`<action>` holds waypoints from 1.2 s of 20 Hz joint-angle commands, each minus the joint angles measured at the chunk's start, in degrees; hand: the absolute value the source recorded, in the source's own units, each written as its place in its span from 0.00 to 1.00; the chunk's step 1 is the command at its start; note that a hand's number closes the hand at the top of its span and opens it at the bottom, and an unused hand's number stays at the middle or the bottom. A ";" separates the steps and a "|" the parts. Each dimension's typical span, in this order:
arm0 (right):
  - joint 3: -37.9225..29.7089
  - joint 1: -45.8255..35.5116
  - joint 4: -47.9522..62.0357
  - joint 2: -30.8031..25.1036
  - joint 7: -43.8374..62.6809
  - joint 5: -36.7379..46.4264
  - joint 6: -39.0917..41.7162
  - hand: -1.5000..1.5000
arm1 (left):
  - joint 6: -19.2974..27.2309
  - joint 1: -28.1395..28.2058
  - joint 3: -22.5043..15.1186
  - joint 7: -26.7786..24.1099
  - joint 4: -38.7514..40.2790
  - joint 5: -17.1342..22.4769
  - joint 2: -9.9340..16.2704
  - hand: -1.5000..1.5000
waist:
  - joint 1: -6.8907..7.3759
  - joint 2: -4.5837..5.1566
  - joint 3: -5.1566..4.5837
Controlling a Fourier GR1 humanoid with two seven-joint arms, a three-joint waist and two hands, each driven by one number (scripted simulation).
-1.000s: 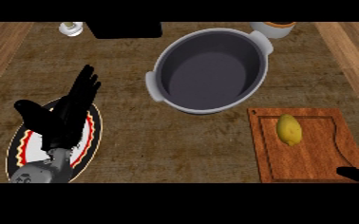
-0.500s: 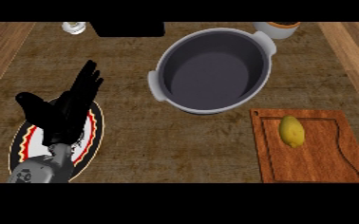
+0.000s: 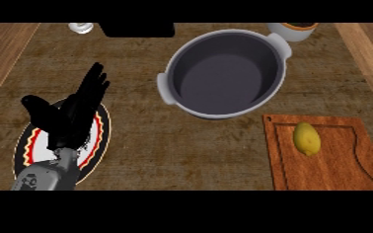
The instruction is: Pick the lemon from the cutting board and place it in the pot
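Note:
A yellow lemon (image 3: 307,138) lies on the wooden cutting board (image 3: 331,168) at the lower right. Up and to its left stands the grey pot (image 3: 223,74), with nothing inside and a handle on each side. My left hand (image 3: 73,111) is at the left, open with straight fingers pointing up and away, held over a plate and far from both lemon and pot. My right hand does not show in the head view.
Under my left hand lies a plate (image 3: 98,143) with a red, black and white rim. Along the far edge stand a small shaker (image 3: 81,27), a black block (image 3: 137,29) and a white cup (image 3: 295,30).
The right hand's tip, seen at the lower right edge one second ago, has left the view. My left hand has drifted slightly up and to the right.

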 commanded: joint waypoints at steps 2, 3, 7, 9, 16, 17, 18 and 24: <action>1.93 -3.30 2.52 1.57 4.76 1.29 5.62 0.00 | 1.91 0.32 -1.03 2.22 -2.65 -3.33 -1.22 0.50 | -0.02 -0.05 0.04; 6.35 -4.86 4.66 3.79 5.54 4.83 3.81 0.00 | -0.23 4.65 -0.97 -1.78 -2.35 -1.75 -1.73 0.50 | 0.52 0.04 0.03; 7.14 -6.36 11.92 4.99 0.42 11.83 6.11 0.00 | -2.88 0.90 1.82 0.66 -0.22 0.23 -0.80 0.50 | 0.24 0.07 0.06; 10.12 -8.51 8.96 8.72 6.55 14.70 5.81 0.00 | -0.48 2.09 0.41 0.97 -2.87 -2.81 -2.34 0.50 | 0.26 -0.01 0.05; 4.57 -5.42 3.91 14.47 6.59 16.90 8.21 0.00 | -2.53 1.37 1.42 -2.15 1.69 -5.06 -4.59 0.50 | -0.37 -0.06 0.03; 7.40 -4.98 5.28 17.41 4.79 20.70 5.13 0.00 | -2.73 4.57 1.56 4.30 -6.86 -3.61 -2.50 0.50 | -0.05 -0.12 0.06; 8.00 -7.10 5.82 18.93 6.36 22.30 6.81 0.00 | -3.75 1.87 3.12 1.97 -3.04 -3.84 -3.18 0.50 | -0.12 -0.06 0.04; 9.16 -6.68 5.99 24.83 6.79 27.43 8.02 0.00 | -5.06 1.97 4.72 3.58 -4.11 -4.03 -4.19 0.50 | -0.22 -0.07 0.05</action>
